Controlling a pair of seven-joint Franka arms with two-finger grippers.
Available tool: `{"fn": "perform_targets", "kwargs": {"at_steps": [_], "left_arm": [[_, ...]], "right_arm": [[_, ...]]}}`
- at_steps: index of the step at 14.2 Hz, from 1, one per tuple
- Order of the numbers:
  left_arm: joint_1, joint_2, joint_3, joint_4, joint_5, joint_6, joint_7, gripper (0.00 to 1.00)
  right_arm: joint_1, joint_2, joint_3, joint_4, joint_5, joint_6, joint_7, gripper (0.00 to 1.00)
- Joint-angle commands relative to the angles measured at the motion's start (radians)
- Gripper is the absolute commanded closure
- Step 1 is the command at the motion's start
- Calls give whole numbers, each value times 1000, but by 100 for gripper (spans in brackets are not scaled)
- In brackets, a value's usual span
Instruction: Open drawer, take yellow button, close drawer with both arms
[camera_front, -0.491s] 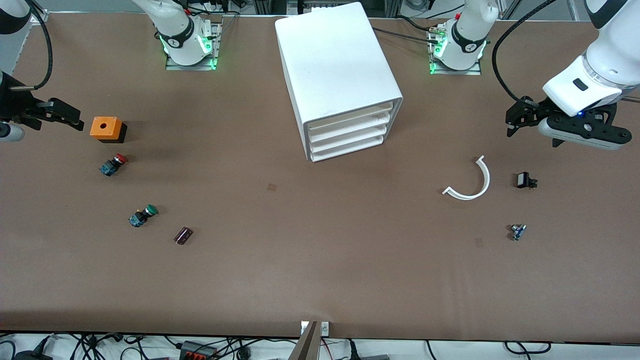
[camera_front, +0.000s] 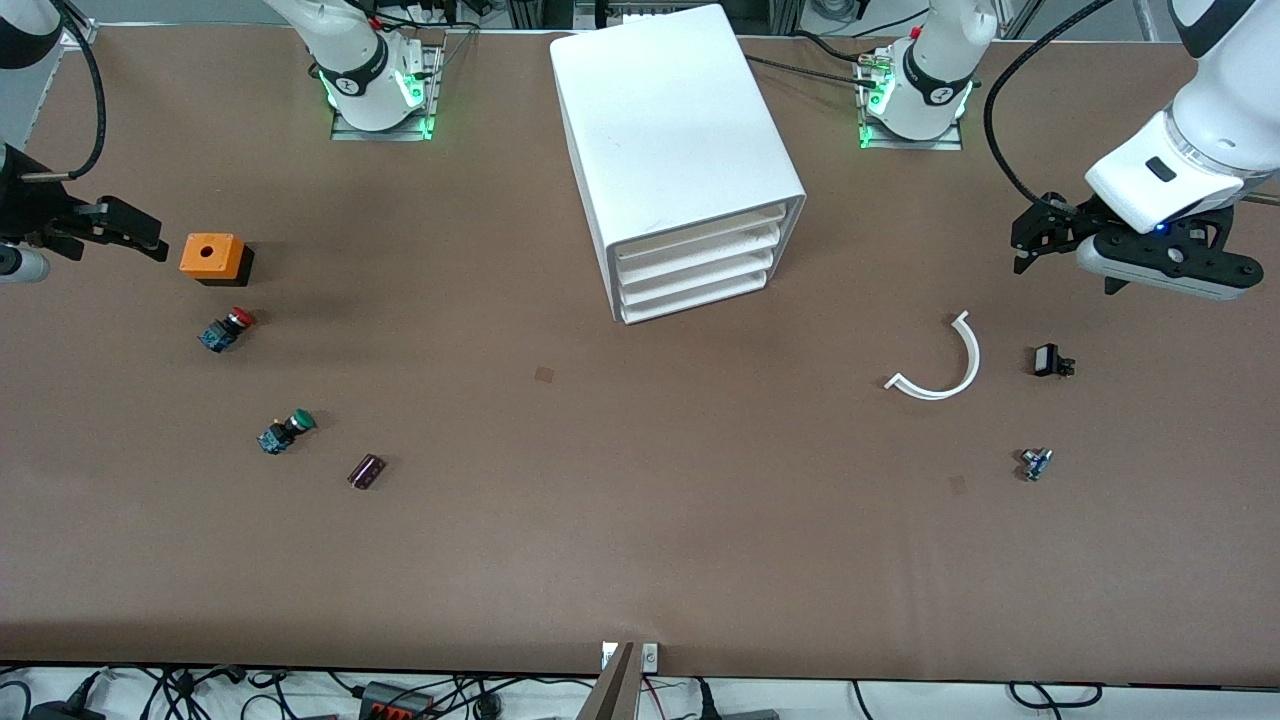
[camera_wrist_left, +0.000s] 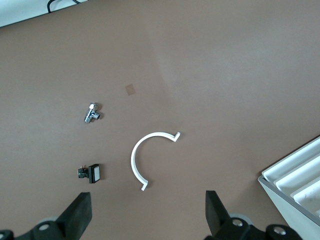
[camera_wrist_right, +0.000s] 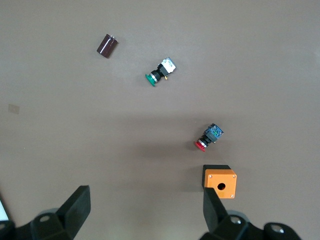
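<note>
The white cabinet (camera_front: 670, 120) stands at the middle of the table near the robots' bases. Its uppermost drawer (camera_front: 700, 232) is shut, like the three below it. A corner of the cabinet also shows in the left wrist view (camera_wrist_left: 295, 182). The orange-yellow button is out of view. My left gripper (camera_front: 1022, 245) is open and empty in the air over bare table toward the left arm's end; in its wrist view (camera_wrist_left: 147, 220) the jaws stand wide apart. My right gripper (camera_front: 150, 238) is open and empty, beside the orange box (camera_front: 212, 256); its wrist view (camera_wrist_right: 145, 210) shows the jaws wide apart.
Toward the right arm's end lie a red-capped button (camera_front: 226, 329), a green-capped button (camera_front: 285, 431) and a dark cylinder (camera_front: 366, 471). Toward the left arm's end lie a white C-shaped strip (camera_front: 945, 360), a small black switch (camera_front: 1050, 361) and a small metal part (camera_front: 1035, 463).
Both grippers have shifted only very slightly. Nothing on the table has moved and the drawers stay shut.
</note>
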Motion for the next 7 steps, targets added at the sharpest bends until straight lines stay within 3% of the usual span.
{"fn": "perform_targets", "kwargs": {"at_steps": [1, 7], "left_arm": [[5, 13, -1, 28, 9, -21, -4, 0], [4, 13, -1, 28, 9, -23, -6, 0]], "right_arm": [[-1, -7, 11, -17, -8, -7, -14, 0], [11, 13, 16, -7, 7, 1, -13, 0]]}}
